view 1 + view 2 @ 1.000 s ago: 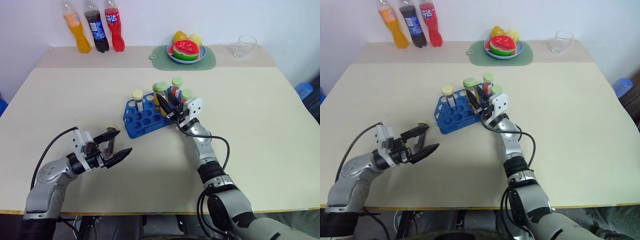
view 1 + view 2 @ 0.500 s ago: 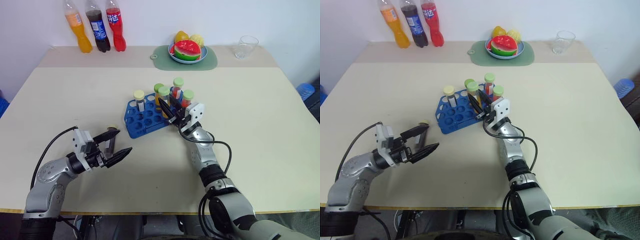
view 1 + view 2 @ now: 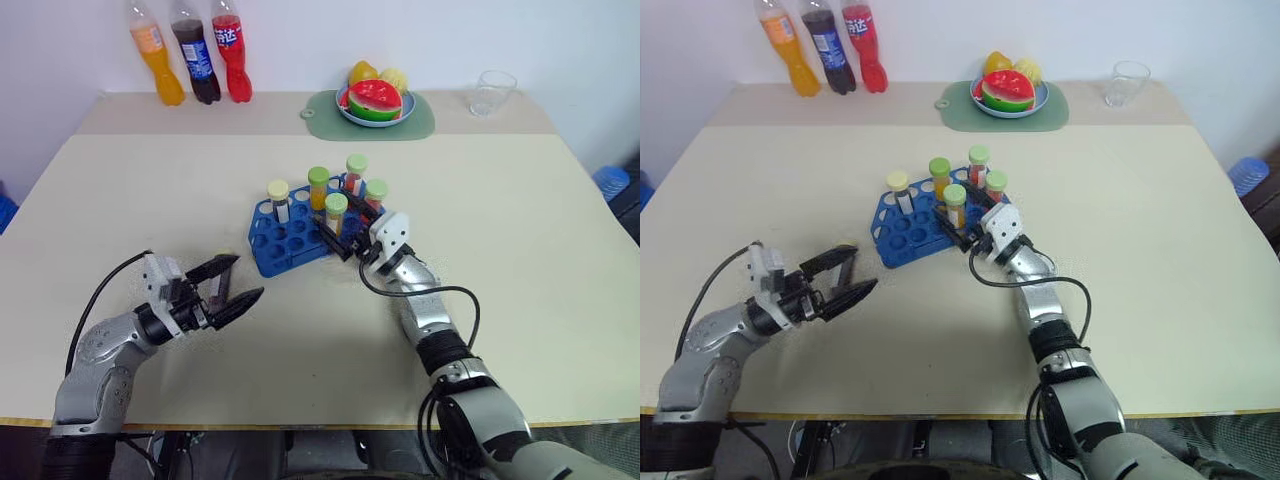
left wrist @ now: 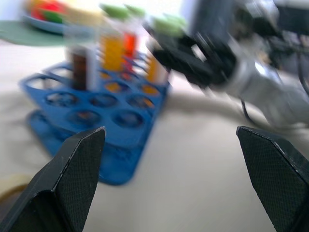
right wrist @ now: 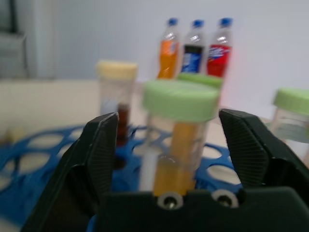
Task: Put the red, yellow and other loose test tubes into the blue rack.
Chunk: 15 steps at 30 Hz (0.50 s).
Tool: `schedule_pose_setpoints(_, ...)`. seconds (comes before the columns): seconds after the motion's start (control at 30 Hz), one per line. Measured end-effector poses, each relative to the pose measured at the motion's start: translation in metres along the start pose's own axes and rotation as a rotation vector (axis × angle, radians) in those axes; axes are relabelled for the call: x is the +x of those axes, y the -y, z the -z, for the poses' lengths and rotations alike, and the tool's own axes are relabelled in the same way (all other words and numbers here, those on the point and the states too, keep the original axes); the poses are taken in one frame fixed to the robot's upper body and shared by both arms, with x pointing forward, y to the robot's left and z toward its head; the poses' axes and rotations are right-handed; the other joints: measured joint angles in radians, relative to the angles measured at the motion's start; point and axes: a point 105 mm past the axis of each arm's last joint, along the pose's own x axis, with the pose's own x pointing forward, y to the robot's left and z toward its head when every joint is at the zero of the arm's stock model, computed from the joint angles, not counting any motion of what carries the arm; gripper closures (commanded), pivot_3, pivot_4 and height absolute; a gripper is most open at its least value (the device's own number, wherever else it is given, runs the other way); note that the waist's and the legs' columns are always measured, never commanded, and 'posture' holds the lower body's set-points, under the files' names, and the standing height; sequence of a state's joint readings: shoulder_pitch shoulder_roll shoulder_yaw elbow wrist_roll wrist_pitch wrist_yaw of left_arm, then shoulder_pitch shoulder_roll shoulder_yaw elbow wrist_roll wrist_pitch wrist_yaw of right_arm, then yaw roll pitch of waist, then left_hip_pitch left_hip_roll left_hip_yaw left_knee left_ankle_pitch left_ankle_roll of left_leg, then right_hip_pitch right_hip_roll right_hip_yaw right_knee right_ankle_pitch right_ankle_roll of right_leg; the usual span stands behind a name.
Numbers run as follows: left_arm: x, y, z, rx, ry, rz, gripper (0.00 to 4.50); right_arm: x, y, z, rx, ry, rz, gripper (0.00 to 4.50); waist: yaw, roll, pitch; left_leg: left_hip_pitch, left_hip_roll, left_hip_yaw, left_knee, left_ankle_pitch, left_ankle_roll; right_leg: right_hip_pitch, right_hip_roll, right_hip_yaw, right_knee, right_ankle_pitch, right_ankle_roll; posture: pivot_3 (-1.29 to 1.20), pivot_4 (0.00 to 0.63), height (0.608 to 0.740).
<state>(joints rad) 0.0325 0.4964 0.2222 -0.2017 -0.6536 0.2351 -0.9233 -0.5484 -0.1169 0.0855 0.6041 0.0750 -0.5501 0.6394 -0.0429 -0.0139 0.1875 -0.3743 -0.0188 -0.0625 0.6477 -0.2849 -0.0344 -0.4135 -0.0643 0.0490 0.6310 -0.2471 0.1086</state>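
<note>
— Checking your right tool [image 3: 962,237]: fingers spread either side of the yellow tube [image 3: 955,206], seated in the blue rack [image 3: 902,232] mid-table.
— Risk?
— Withdraw crooked and you tip it. Left tool [image 3: 842,284] open, empty.

Blue rack [image 3: 292,238]: near right corner hidden behind the right pincer [image 3: 345,228]; whether its fingers touch the green-capped tube [image 3: 336,213] cannot be told.
Dark-filled test tube [image 3: 224,258] behind left pincer [image 3: 232,285]: mostly hidden.
Left wrist view: tubes and right arm blurred.
Bottle [image 3: 151,45] labels: too small to read.
</note>
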Motion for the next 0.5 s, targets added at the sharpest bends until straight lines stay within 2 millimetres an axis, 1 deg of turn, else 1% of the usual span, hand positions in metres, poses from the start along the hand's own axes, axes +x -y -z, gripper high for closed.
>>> schedule_pose_setpoints(0.07, 0.002, -0.006, -0.011, -0.012, 0.023, -0.100, 0.00, -0.014, -0.001, 0.003, -0.055, -0.066, -0.077, 0.86, 0.003, 0.000, 0.000, 0.000, 0.000, 0.000, 0.000, 0.000, 0.000, 0.000, -0.001, 0.000, 0.000, 0.000, 0.000, 0.00, 0.150, 0.740)
schedule_pose_setpoints(0.17, 0.001, -0.015, -0.020, -0.010, 0.008, -0.217, 0.00, -0.037, 0.005, 0.009, -0.086, -0.161, -0.144, 0.86, 0.002, 0.000, 0.000, 0.000, 0.000, 0.000, 0.000, 0.000, 0.000, 0.001, 0.000, 0.000, 0.000, 0.000, 0.000, 0.00, 0.150, 0.740)
schedule_pose_setpoints(0.27, 0.000, -0.025, -0.023, -0.036, -0.038, -0.321, 0.00, -0.074, 0.009, 0.015, -0.102, -0.279, -0.247, 0.86, 0.004, 0.000, 0.000, 0.000, -0.001, 0.000, 0.000, 0.000, 0.000, 0.001, 0.001, 0.000, 0.000, 0.000, 0.000, 0.00, 0.150, 0.740)
schedule_pose_setpoints(0.33, 0.002, -0.036, -0.029, -0.095, -0.070, -0.408, 0.00, -0.099, 0.012, 0.013, -0.087, -0.336, -0.314, 0.86, 0.009, -0.001, 0.001, 0.000, -0.001, -0.001, 0.001, 0.000, 0.000, 0.002, 0.001, 0.000, 0.000, 0.000, 0.000, 0.00, 0.150, 0.740)
schedule_pose_setpoints(0.37, 0.000, -0.043, -0.031, -0.110, -0.130, -0.469, 0.00, -0.106, 0.013, 0.008, -0.088, -0.346, -0.341, 0.86, 0.008, -0.001, 0.001, 0.001, -0.001, -0.002, 0.002, 0.000, 0.000, 0.003, 0.002, -0.001, 0.000, 0.000, 0.000, 0.00, 0.150, 0.740)
schedule_pose_setpoints(0.43, -0.003, -0.054, -0.032, -0.137, -0.266, -0.564, 0.00, -0.110, 0.018, -0.006, -0.099, -0.330, -0.367, 0.86, -0.003, -0.001, 0.001, 0.002, -0.001, -0.001, 0.002, 0.000, 0.000, 0.003, 0.002, -0.001, 0.000, 0.000, 0.001, 0.00, 0.150, 0.740)
schedule_pose_setpoints(0.5, 0.006, -0.053, -0.038, -0.203, -0.312, -0.584, 0.00, -0.108, 0.022, -0.017, -0.103, -0.311, -0.367, 0.86, -0.003, -0.002, 0.001, 0.002, -0.001, -0.002, 0.002, 0.000, 0.000, 0.004, 0.003, -0.001, 0.001, 0.000, 0.001, 0.00, 0.150, 0.740)
